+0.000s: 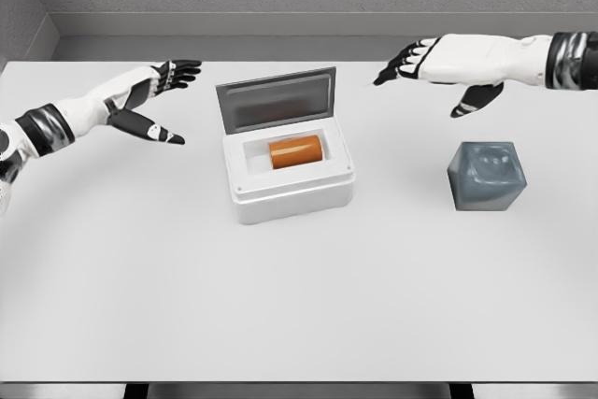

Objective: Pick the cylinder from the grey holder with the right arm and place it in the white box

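Orange cylinder inside white box

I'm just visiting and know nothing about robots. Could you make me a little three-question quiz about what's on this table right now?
1. True or false: the orange cylinder lies inside the white box.
2. What does the grey holder hold? A) the cylinder B) nothing visible C) a lid
3. Is the right hand gripping anything?

Key:
1. True; the box lid stands open behind it.
2. B.
3. No; its fingers are spread above the table, as are those of the left hand.
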